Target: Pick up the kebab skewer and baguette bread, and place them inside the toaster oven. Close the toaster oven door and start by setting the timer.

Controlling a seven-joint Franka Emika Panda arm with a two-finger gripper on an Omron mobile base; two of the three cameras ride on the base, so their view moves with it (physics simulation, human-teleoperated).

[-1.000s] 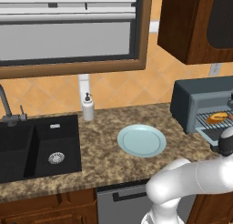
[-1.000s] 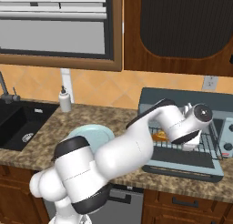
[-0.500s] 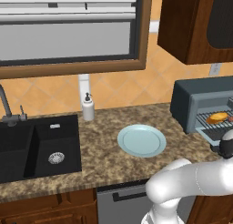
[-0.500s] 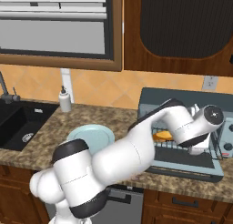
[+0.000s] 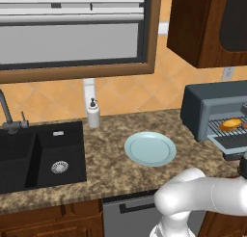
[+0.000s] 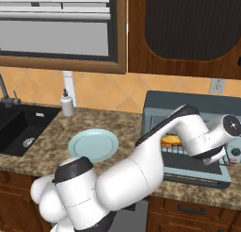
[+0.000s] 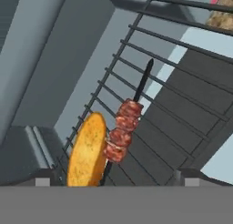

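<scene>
The toaster oven [image 5: 207,108] [image 6: 188,103] stands at the counter's right end, and its door [image 5: 232,143] [image 6: 197,172] is dropped open and lying flat. On the wire rack [image 7: 136,50] inside lie the golden baguette bread [image 7: 86,152] [image 5: 230,124] [image 6: 172,140] and, right beside it, the kebab skewer [image 7: 124,129] with its reddish-brown chunks. My gripper [image 7: 113,180] is open just in front of the rack, above the lowered door. Its fingertips [image 7: 43,178] stand wide apart and hold nothing. In the right base view my own wrist hides the fingers.
A pale blue plate [image 5: 150,148] [image 6: 94,145] sits mid-counter. A soap dispenser [image 5: 93,114] [image 6: 67,103] stands by the dark sink [image 5: 38,154] at the left. A dark wooden cabinet [image 6: 188,28] hangs above the oven, whose knobs [image 6: 234,152] are at its right edge.
My hand has drawn back and to the right, away from the oven opening, uncovering the bread on the rack. The bread has settled on the rack beside the skewer; the door has not moved.
</scene>
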